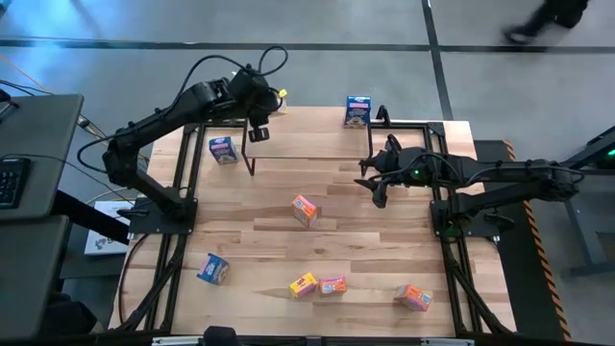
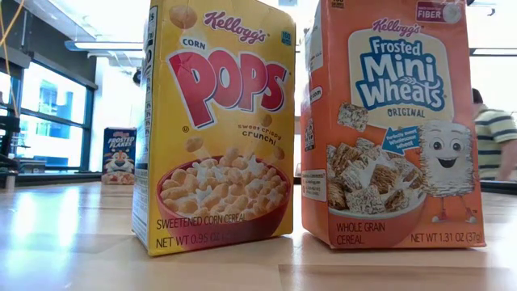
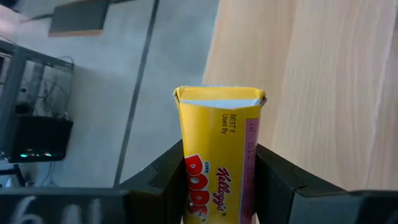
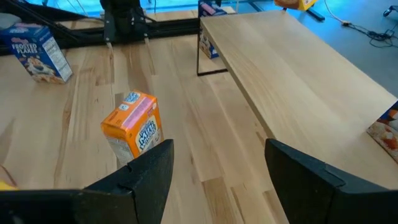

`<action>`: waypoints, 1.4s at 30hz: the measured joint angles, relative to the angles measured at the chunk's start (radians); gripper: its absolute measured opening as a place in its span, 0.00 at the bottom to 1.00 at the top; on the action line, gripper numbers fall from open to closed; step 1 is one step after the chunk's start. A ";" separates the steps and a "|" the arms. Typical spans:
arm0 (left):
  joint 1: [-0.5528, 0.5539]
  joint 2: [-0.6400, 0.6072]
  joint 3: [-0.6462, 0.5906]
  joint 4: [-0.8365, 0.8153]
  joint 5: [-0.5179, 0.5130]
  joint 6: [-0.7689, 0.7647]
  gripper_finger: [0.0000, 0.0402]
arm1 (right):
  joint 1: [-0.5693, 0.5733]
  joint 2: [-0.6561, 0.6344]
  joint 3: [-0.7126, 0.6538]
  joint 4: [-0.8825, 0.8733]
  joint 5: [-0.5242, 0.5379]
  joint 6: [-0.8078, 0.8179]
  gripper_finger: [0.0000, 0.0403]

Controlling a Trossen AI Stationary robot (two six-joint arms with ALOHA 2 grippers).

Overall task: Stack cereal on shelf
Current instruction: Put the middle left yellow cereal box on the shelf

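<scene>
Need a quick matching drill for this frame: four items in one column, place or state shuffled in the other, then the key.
Items
1. left gripper
2. right gripper
3. blue box
4. orange box

Place or state
A. on the shelf, far right corner
B. open, empty, beside the shelf's right end
C. on the table in front of the shelf
D. shut on a yellow box at the shelf's far left end

Pairs: 1-D, 2-B, 3-A, 4-C

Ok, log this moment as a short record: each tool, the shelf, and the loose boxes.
left tool: shut on a small yellow cardboard Corn Pops box, at the shelf's far left corner
right tool: open, empty, hovering beside the shelf's right end
shelf: light wooden plank on thin black legs, blue box on its far right corner
loose boxes: orange Mini-Wheats box standing on the table
</scene>
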 joint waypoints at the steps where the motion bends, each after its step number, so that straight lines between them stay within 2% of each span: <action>1: 0.005 0.006 0.008 -0.007 0.009 0.000 0.34 | 0.000 0.008 0.000 0.004 0.000 0.000 0.61; 10: 0.073 0.043 0.042 -0.104 0.080 -0.002 0.34 | 0.000 0.086 0.001 0.019 0.000 -0.001 0.61; 14: 0.102 0.046 0.042 -0.122 0.149 -0.001 0.34 | 0.000 0.096 0.001 0.050 0.000 -0.005 0.61; 21: 0.111 0.045 0.042 -0.157 0.191 0.000 0.34 | 0.000 0.096 0.001 0.091 0.001 -0.007 0.61; 26: 0.111 0.045 0.042 -0.186 0.285 0.006 0.34 | 0.000 0.096 0.001 0.107 0.001 -0.008 0.61; 38: 0.111 0.045 0.041 -0.169 0.271 0.069 0.34 | 0.000 0.096 0.001 0.115 0.001 -0.007 0.61; 42: 0.111 0.048 0.041 -0.153 0.192 0.092 0.34 | 0.000 0.096 0.001 0.114 0.001 -0.008 0.61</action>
